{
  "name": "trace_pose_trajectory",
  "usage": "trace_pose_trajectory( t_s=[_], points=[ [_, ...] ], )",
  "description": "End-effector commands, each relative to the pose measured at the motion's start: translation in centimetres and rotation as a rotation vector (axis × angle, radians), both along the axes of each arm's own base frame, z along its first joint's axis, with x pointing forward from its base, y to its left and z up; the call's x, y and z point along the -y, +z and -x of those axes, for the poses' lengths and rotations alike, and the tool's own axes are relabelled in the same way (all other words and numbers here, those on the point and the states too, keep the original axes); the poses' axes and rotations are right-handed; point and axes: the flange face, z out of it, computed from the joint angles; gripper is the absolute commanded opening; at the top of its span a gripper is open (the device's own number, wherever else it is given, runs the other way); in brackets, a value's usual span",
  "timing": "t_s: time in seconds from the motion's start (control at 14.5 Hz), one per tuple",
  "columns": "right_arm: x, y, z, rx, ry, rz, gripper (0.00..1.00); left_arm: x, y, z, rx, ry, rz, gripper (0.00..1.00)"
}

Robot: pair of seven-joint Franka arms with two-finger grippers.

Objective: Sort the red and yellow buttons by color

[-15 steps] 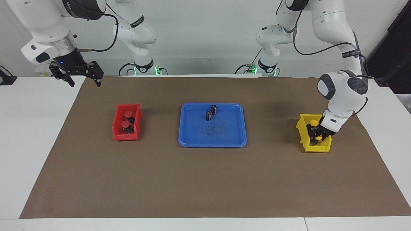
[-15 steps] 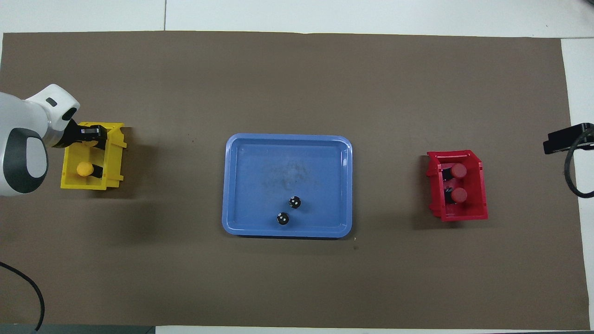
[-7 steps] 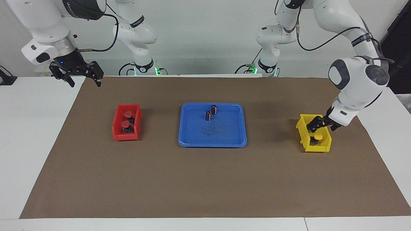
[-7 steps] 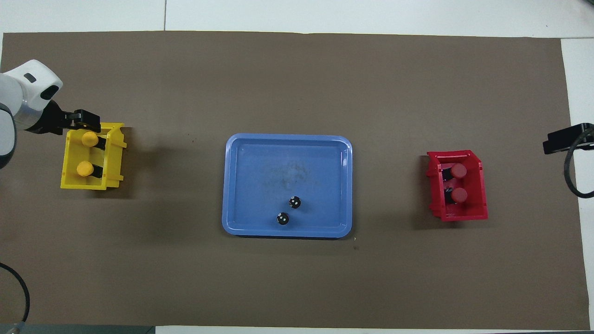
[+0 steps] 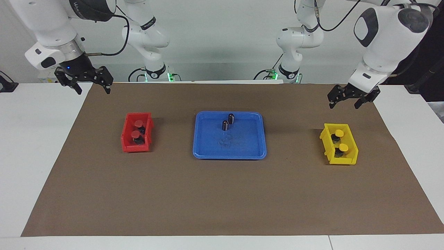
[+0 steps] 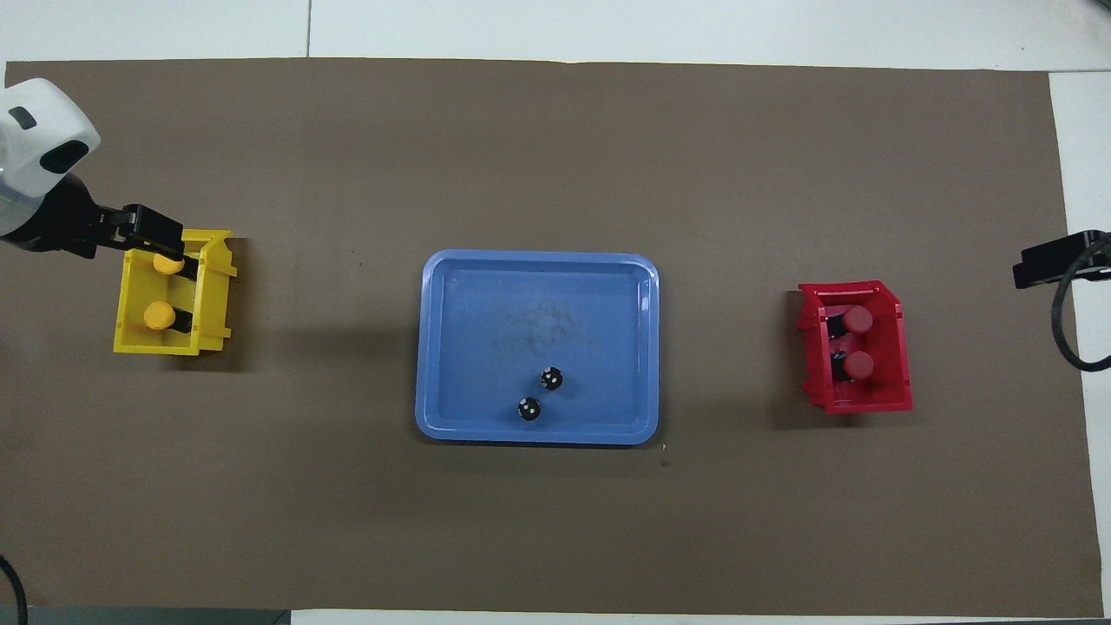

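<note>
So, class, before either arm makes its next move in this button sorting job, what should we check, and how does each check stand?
1. Both yellow buttons in the yellow bin: ok.
2. Both red buttons in the red bin: ok.
3. Blue tray free of coloured buttons, only two black cylinders on it: ok.
4. Left gripper open, empty, raised above the mat: ok.
5. Right gripper open, empty, waiting at its own end: ok.

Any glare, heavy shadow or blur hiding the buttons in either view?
Facing view: even light, no glare; red buttons and yellow buttons read clearly in their bins. Overhead view: soft shadows beside the blue tray and both bins; the raised left gripper overlaps one yellow cap.
</note>
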Motion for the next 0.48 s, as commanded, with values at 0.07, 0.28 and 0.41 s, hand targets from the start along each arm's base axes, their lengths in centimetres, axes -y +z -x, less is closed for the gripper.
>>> trace_pose_trajectory(
  t_s=[0.07, 0.28, 0.41],
  points=[
    [-0.1, 0.3, -0.1, 0.004, -0.012, -0.009, 1.0, -0.8, 1.3, 1.6, -0.01, 0.006, -0.002, 1.0],
    [-0.1, 0.3, -0.1, 0.006, -0.012, -0.009, 1.0, -1.7, 1.4, 1.6, -0.009, -0.015, -0.004, 1.0],
    [-0.1, 0.3, -0.1, 0.004, -0.012, -0.009, 1.0, -1.7, 1.5, 1.6, -0.002, -0.014, -0.004, 1.0]
  ],
)
